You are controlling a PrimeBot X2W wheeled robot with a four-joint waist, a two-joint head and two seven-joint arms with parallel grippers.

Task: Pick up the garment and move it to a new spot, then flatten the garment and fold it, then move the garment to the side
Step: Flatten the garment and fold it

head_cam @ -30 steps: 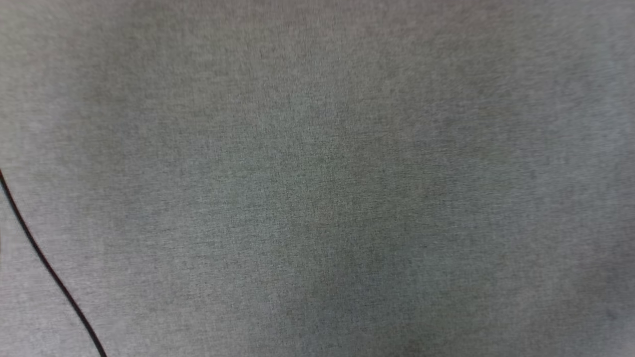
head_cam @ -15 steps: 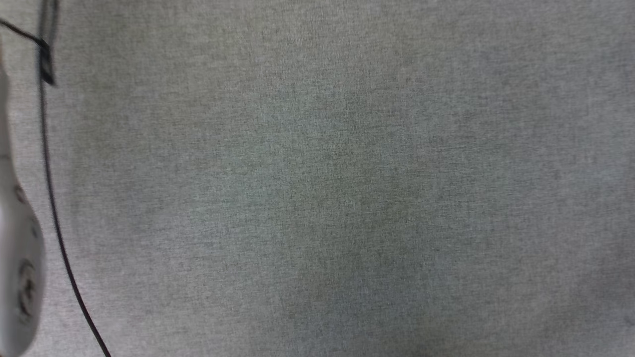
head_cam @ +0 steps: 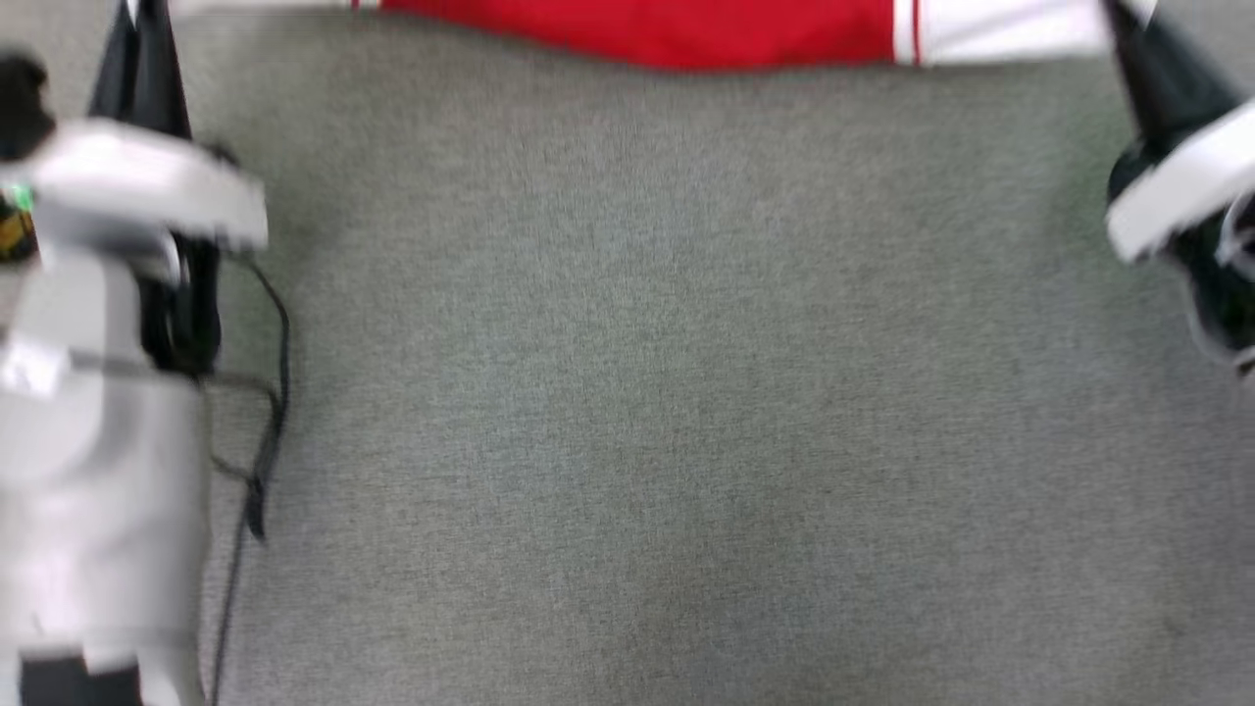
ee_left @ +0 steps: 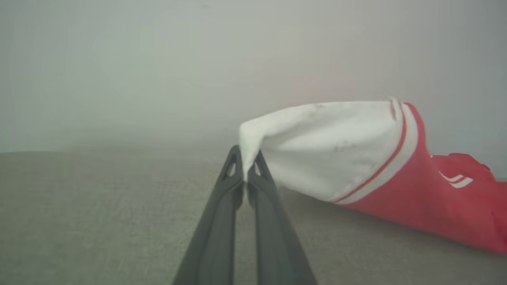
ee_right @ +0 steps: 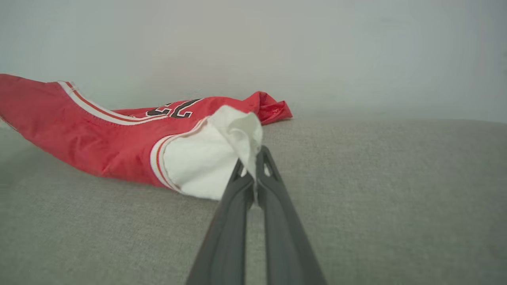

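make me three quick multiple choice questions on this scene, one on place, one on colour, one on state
1. In the head view, the garment shows: A at the bottom edge; B along the top edge; C in the centre.
2. The cloth pinched by the left end effector is: A black; B blue; C white.
3. The right end effector is: A shut on the garment; B open and empty; C shut on a cable.
Key: 1 B, red and white cloth spans the top edge; 2 C, a white sleeve tip is clamped in it; 3 A, it pinches white sleeve cloth.

black numerals (ee_right: 174, 110) on garment (ee_right: 79, 130), not legible
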